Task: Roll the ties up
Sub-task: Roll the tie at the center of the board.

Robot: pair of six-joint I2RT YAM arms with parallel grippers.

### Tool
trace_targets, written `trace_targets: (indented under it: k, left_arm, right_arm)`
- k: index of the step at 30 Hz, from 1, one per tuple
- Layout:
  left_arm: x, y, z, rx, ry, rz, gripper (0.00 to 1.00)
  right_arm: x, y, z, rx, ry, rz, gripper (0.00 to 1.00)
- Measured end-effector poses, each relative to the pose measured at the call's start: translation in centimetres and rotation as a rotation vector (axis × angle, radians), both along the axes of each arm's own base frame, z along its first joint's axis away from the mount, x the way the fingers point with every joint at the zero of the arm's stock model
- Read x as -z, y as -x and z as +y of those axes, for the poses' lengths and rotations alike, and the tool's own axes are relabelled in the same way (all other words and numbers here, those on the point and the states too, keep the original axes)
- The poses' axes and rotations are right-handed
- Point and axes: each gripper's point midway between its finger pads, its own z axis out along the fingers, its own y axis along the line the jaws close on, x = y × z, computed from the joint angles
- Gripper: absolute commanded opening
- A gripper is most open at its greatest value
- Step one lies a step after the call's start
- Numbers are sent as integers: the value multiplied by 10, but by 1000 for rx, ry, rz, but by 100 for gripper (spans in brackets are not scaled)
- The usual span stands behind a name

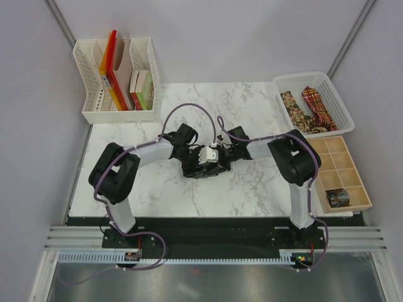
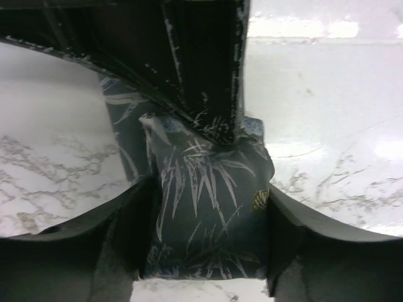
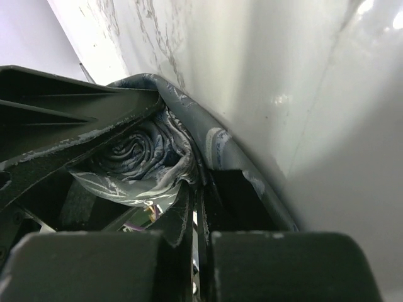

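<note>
Over on the far left stands a white file holder [image 1: 94, 75] with coloured books [image 1: 116, 72] upright in it; none of that belongs to this job.

In the middle of the marble surface [image 1: 252, 189], both arms meet over the dark grey-green tie [image 2: 201, 207], which is bunched into a loose roll. The left tool [image 2: 208, 189] is spread wide, one finger on either side of the roll and right against the cloth. I cannot tell whether it squeezes the roll or merely brackets it.

The fabric looks light, thin and limp, with a slight sheen, so I would expect it to slip and spring open if let go. It is best gripped across the full width of the roll, flat on the coil, not by a loose edge.

The right tool [image 3: 198, 189] is pressed together, pinching a fold of the tie beside the spiral of wound layers.

Further right, at the far corner, a white basket [image 1: 334, 94] holds the brown-gold tie [image 1: 291, 106] and the red tie [image 1: 317, 104]. Both lie crumpled and unrolled, side by side.

Nearer, along the right edge, sits a wooden tray [image 1: 343, 165] divided into compartments. One near compartment holds a small dark rolled bundle [image 1: 337, 198], seemingly a finished tie. The other compartments I can see look bare.
</note>
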Motion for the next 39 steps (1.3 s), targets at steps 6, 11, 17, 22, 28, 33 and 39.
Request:
trace_targets:
  k: [6,11,17,22,28,33,39]
  left_arm:
    - [0,-4,-3,21,-15,12,48]
    - [0,0,-4,84,-11,21,45]
    - [0,5,-5,142,1,16,45]
    - [0,6,-6,155,5,12,52]
    - [0,8,-5,163,6,15,69]
    - [-5,17,5,151,3,36,81]
    - [-27,20,22,107,50,7,82]
  right_arm:
    - [-3,-1,0,27,4,-21,0]
    - [-8,1,-2,48,23,-53,0]
    - [-14,4,-4,58,42,-64,0]
    - [-13,4,-5,61,50,-60,0]
    - [-4,6,-7,54,45,-29,0]
    - [0,4,-5,33,17,5,0]
    - [1,3,-3,16,7,8,0]
